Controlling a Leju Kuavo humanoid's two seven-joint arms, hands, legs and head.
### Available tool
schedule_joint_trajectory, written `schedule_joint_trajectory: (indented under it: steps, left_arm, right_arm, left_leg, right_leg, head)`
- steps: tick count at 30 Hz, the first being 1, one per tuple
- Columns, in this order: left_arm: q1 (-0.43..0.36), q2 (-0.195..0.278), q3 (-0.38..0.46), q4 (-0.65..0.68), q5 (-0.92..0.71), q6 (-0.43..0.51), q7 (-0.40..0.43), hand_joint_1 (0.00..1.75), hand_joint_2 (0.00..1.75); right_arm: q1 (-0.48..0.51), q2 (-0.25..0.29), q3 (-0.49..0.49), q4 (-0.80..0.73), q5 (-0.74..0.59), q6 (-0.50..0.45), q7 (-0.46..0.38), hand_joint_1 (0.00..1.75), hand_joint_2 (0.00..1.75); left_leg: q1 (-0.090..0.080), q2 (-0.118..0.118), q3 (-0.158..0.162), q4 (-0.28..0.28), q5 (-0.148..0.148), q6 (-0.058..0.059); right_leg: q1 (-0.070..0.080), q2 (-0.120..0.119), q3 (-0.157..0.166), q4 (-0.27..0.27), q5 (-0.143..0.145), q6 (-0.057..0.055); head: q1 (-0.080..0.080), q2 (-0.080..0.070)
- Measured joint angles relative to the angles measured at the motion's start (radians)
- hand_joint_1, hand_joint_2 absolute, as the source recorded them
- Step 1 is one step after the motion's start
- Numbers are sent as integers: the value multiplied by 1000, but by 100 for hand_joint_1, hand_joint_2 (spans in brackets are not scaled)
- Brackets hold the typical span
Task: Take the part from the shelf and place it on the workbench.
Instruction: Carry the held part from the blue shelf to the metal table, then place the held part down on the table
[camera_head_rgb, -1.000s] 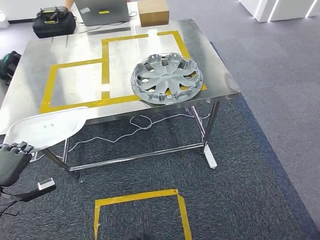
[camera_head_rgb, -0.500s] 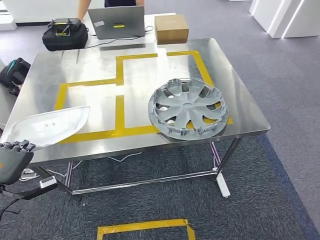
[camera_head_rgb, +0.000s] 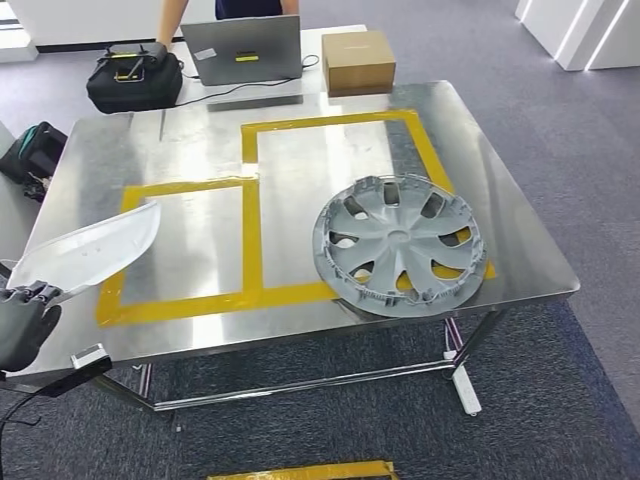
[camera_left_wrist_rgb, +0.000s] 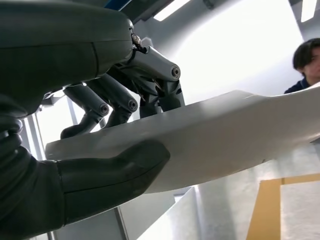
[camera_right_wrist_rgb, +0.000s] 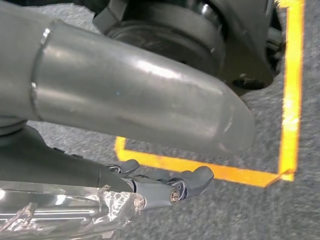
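My left hand (camera_head_rgb: 23, 325) is at the lower left of the head view and grips a long, pale, curved part (camera_head_rgb: 90, 248). The part's far end reaches over the front left corner of the steel workbench (camera_head_rgb: 196, 140), above the yellow tape outline (camera_head_rgb: 251, 235). In the left wrist view the thumb (camera_left_wrist_rgb: 113, 170) lies under the part (camera_left_wrist_rgb: 226, 130) and the fingers (camera_left_wrist_rgb: 113, 100) press on its other face. My right hand (camera_right_wrist_rgb: 151, 187) hangs over the carpet with its fingers stretched out and nothing in them.
A grey wheel cover (camera_head_rgb: 400, 245) lies on the bench's front right, overlapping the tape. Behind the bench are a laptop (camera_head_rgb: 241, 50), a cardboard box (camera_head_rgb: 357, 60), a black bag (camera_head_rgb: 134, 78) and a person (camera_head_rgb: 226, 8). A power strip (camera_head_rgb: 466, 390) lies on the carpet.
The whole picture has shifted: the camera has come closer to the workbench. The part, still in my left hand, now reaches over the bench's front left corner.
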Motion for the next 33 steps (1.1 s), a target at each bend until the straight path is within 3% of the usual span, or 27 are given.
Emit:
schedule_joint_trajectory:
  steps: [1,3,5,6,8,9,10,11,12,14,16,19,22,28,33]
  left_arm:
    - [5,-6,3,-1,4,-1,0,175,175]
    - [15,-12,12,-6,8,-5,-3,175,175]
    - [18,-12,23,-14,17,-11,-13,175,175]
    - [17,-11,27,-17,28,-18,-22,175,175]
    - [15,-13,31,-23,67,-50,-43,175,175]
    - [14,-15,31,-26,96,-75,-53,175,175]
    - [14,-18,31,-29,127,-102,-61,175,175]
    - [13,-22,30,-34,155,-127,-67,175,175]
    - [12,-25,29,-39,178,-146,-71,175,175]
    - [8,-30,29,-47,206,-164,-80,175,175]
    - [1,-32,28,-50,240,-162,-116,175,175]
    - [-8,-42,28,-51,301,-98,-233,175,175]
    - [-39,-65,19,-51,335,-53,-293,175,175]
    - [-138,-84,-52,-51,382,-239,-239,175,175]
    - [-227,-77,-131,-51,267,-226,-236,175,175]
  right_arm:
    - [0,-4,1,-7,1,-4,0,0,0]
    - [-1,-10,1,-22,4,-11,0,0,0]
    - [-2,-16,1,-38,8,-16,-2,0,0]
    - [-3,-18,1,-45,11,-17,-3,0,0]
    - [-5,-21,2,-56,18,-17,-4,0,0]
    - [-5,-22,2,-61,22,-17,-2,0,0]
    - [-5,-22,2,-65,25,-16,0,0,0]
    - [-5,-22,2,-69,28,-15,2,0,0]
    - [-5,-22,2,-72,31,-14,5,0,0]
    - [-8,-23,2,-76,37,-12,7,0,0]
    - [-11,-25,3,-80,43,-8,11,0,0]
    - [-14,-27,3,-86,61,6,15,0,0]
    - [-18,-28,3,-86,79,22,18,0,0]
    - [-30,-28,1,-86,125,37,48,0,0]
    - [-31,-28,-4,-86,164,56,66,0,0]
  left_leg:
    - [0,3,0,-13,26,7]
    - [-4,1,-1,-5,22,31]
    - [-3,0,4,-4,19,46]
    - [-3,0,8,-4,16,53]
    - [-7,0,16,-4,7,62]
    - [-9,0,20,-4,1,65]
    - [-11,0,27,-4,-6,66]
    - [-12,0,37,-4,-14,67]
    - [-13,0,49,-4,-23,66]
    - [-16,-1,72,-4,-42,61]
    - [-20,-2,80,0,-55,55]
    - [-22,-2,82,-2,-55,59]
    - [-22,-2,90,-19,-55,59]
    - [-22,-2,93,-27,-55,48]
    - [-22,-2,93,-27,-53,45]
  right_leg:
    - [0,0,-1,4,-10,9]
    - [-2,-1,2,3,-25,21]
    - [-4,-8,-5,26,-47,29]
    - [-4,-13,-25,70,-71,33]
    - [-4,-20,-105,213,-131,38]
    - [-4,-21,-146,278,-149,38]
    - [-4,-21,-174,311,-146,37]
    - [-3,-21,-180,302,-121,33]
    - [-2,-21,-166,253,-78,29]
    - [2,-22,-110,114,8,19]
    - [3,-22,-78,41,38,21]
    - [1,-18,-78,35,36,34]
    - [2,-16,-78,35,30,25]
    - [4,-16,-77,35,27,17]
    - [3,-17,-75,35,29,15]
  head:
    - [-2,0]
    - [-3,0]
    - [-1,0]
    - [0,0]
    - [2,0]
    - [3,0]
    - [3,0]
    - [3,0]
    - [3,0]
    - [3,0]
    - [3,0]
    - [2,0]
    - [2,0]
    - [2,0]
    - [3,0]
